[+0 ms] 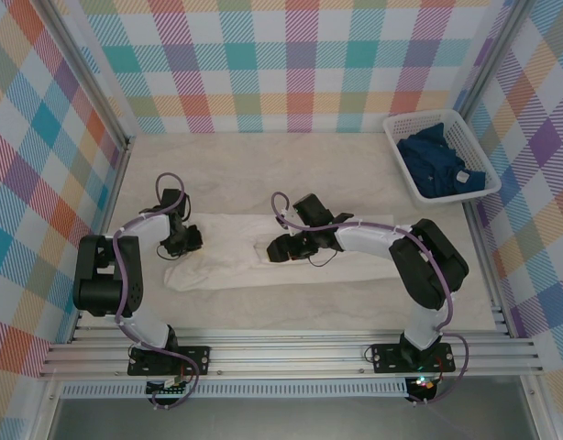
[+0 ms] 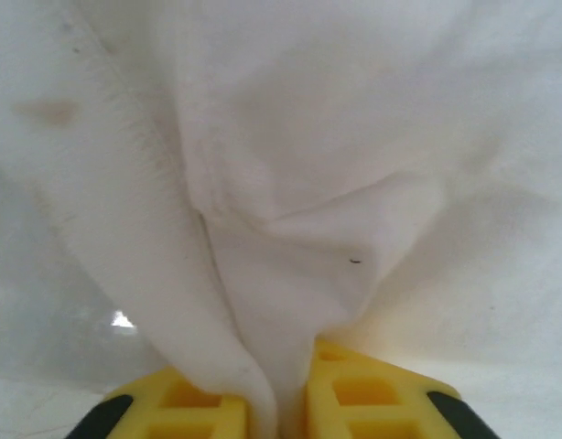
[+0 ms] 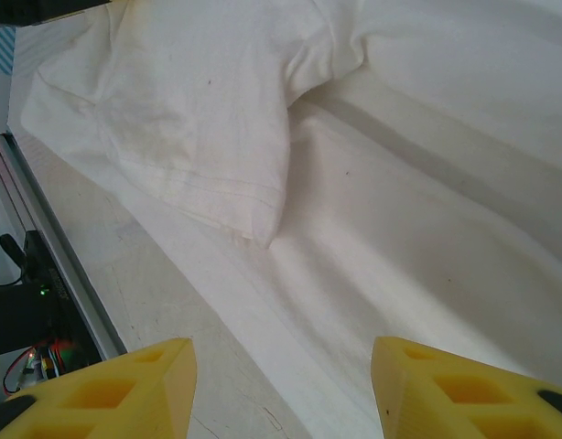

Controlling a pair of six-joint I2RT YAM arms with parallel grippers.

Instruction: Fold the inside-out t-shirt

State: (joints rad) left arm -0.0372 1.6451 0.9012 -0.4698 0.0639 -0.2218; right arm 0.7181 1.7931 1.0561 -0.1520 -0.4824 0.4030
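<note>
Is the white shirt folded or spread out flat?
Partly folded: the t-shirt lies as a long narrow strip, with a sleeve doubled over its body.

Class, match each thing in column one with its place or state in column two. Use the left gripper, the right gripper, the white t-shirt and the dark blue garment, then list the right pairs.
Column one:
1. left gripper
2. right gripper
3. white t-shirt
4. dark blue garment

Column two:
A. in the white basket at the far right
B. open above the shirt
C. shut on a pinch of the shirt
D. lying in a long strip across the table

Pairs: 1-C; 2-B; 3-D; 4-A
</note>
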